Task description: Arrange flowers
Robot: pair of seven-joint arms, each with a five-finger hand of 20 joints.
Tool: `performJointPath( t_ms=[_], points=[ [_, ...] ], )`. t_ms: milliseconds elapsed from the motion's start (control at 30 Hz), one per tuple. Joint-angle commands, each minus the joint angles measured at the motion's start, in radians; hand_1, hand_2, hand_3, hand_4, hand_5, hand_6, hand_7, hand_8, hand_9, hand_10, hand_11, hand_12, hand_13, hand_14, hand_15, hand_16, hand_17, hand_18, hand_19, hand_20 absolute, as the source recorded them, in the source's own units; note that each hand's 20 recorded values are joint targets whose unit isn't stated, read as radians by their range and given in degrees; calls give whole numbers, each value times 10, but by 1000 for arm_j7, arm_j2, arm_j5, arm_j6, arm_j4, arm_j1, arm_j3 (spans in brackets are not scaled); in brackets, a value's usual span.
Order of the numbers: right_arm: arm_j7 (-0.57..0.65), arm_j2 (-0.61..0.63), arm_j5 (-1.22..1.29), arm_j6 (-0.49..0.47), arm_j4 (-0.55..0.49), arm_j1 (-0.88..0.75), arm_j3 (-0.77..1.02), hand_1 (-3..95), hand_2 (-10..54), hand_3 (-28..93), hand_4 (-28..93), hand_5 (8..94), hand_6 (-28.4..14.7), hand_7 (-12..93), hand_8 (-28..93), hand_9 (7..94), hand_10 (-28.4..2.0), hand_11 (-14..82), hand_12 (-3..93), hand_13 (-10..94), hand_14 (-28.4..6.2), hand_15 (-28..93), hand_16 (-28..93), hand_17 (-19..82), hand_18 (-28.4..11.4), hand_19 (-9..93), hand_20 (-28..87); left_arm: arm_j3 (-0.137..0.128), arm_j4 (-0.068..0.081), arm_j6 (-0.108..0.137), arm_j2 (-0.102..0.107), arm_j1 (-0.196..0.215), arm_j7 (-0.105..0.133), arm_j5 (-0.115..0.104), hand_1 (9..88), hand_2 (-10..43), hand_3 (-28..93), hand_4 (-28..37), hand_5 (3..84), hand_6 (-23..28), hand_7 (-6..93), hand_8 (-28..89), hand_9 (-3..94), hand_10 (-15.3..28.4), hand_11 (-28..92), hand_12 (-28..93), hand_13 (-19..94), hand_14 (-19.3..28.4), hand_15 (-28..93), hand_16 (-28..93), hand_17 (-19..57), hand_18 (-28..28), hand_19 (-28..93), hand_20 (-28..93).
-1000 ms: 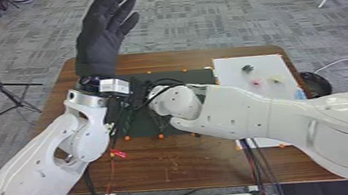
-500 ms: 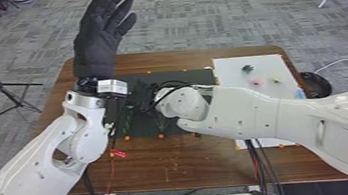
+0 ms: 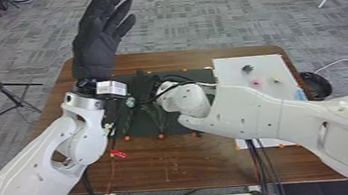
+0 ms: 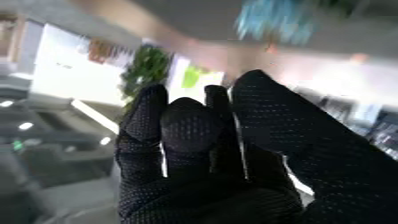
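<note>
Two hands in play, and the left hand rises at eleven o'clock in the head view, fingers long, spread and empty! The right hand has its fingers loosely extended, lightly bent, nothing visibly in their hold. Flower stems lie on the dark mat, around eleven o'clock on the worktop, and there's a blurred blue object out in the room at one in the right wrist view. Over at two, a pink flower sits on the white board. These should be featherlight, stems thin and springy, petals easily crushed: pinch mid-stem, gently, well clear of the blooms
</note>
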Motion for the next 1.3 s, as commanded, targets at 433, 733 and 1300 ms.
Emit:
performJointPath(
  t_ms=[433,733,1300],
  points=[
    [222,863,143,70,-490,-402,589,244,-95,758,-283,309,-56,143,-106,342,-109,127,123,577,-111,932,235,233,-187,792,408,-155,-58,51,-51,326,-94,11,248,-52,679,-270,260,13,148,-68,191,93,132,206,146,127,148,91,-132,188,314,123],
    [377,969,84,62,-570,-920,1089,335,-95,623,-283,423,-63,142,-100,450,-92,142,138,621,-109,928,231,268,-199,801,419,-181,-57,50,-72,384,-113,17,251,-51,674,-270,259,12,149,-70,192,90,136,206,158,132,166,92,-132,187,314,124],
    [496,960,119,62,-546,-1180,1268,441,-95,222,-232,491,-76,139,-94,542,-139,158,148,667,-98,931,248,310,-209,846,411,-196,-61,51,-78,412,-124,18,250,-51,675,-269,257,12,152,-71,190,90,136,206,152,128,169,86,-135,185,311,125]
  ],
)
